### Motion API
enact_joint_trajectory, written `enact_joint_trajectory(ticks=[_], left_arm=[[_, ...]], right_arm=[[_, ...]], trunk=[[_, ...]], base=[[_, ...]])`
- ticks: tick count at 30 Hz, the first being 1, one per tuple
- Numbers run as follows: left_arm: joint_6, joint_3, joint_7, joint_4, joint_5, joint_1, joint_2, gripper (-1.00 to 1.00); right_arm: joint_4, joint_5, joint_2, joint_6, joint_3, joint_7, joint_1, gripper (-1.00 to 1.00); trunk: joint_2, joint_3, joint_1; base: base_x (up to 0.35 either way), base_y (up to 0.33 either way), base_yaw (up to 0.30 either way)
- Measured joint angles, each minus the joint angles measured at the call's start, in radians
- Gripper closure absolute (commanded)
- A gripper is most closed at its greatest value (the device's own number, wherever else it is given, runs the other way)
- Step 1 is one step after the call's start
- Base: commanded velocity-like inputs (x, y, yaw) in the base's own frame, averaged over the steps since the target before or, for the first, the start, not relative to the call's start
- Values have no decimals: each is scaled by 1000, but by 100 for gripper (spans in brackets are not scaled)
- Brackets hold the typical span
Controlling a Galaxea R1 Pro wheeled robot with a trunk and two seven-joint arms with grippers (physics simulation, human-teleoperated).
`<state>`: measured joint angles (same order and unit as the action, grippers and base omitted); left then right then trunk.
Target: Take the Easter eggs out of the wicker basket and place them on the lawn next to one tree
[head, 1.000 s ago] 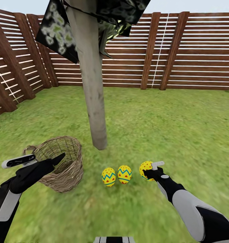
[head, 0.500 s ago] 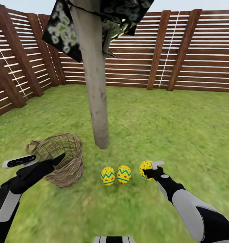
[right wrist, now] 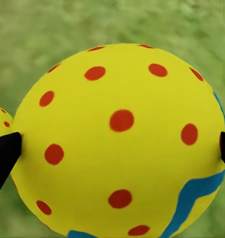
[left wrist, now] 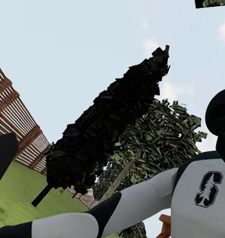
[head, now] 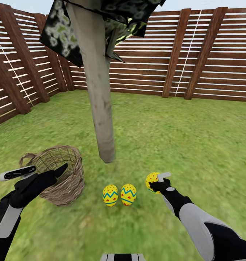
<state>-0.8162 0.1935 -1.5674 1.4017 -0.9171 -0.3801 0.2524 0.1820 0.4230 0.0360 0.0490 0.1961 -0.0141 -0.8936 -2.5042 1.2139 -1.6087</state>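
The third egg [head: 151, 181] sits between the fingers of the right hand [head: 156, 182], low over the lawn [head: 180, 137]; in the right wrist view both dark fingertips [right wrist: 4, 156] press its sides, so the hand is clenched on it. Two eggs [head: 119, 195] already lie side by side on the grass near the tree [head: 101, 119]. The wicker basket [head: 61, 174] stands beside them, and its inside is hard to see. The left hand [head: 32, 171] hovers at the basket rim with its fingers apart, holding nothing. I judge this the last placing: the next move is to lower the egg beside the pair and let go gently so it does not roll.
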Motion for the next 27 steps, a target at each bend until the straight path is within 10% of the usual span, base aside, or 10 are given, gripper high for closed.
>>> enact_joint_trajectory(ticks=[11, 27], left_arm=[[0, -1, 0, 10, 0, 3, -1, -100], [0, -2, 0, 11, 0, 3, -1, -100]], right_arm=[[5, -3, 44, 13, -89, -23, -4, 100], [13, -13, 39, 6, -85, -10, -14, 100]], trunk=[[-2, 35, -4], [-6, 97, -11]], base=[[0, 0, 0], [0, 0, 0]])
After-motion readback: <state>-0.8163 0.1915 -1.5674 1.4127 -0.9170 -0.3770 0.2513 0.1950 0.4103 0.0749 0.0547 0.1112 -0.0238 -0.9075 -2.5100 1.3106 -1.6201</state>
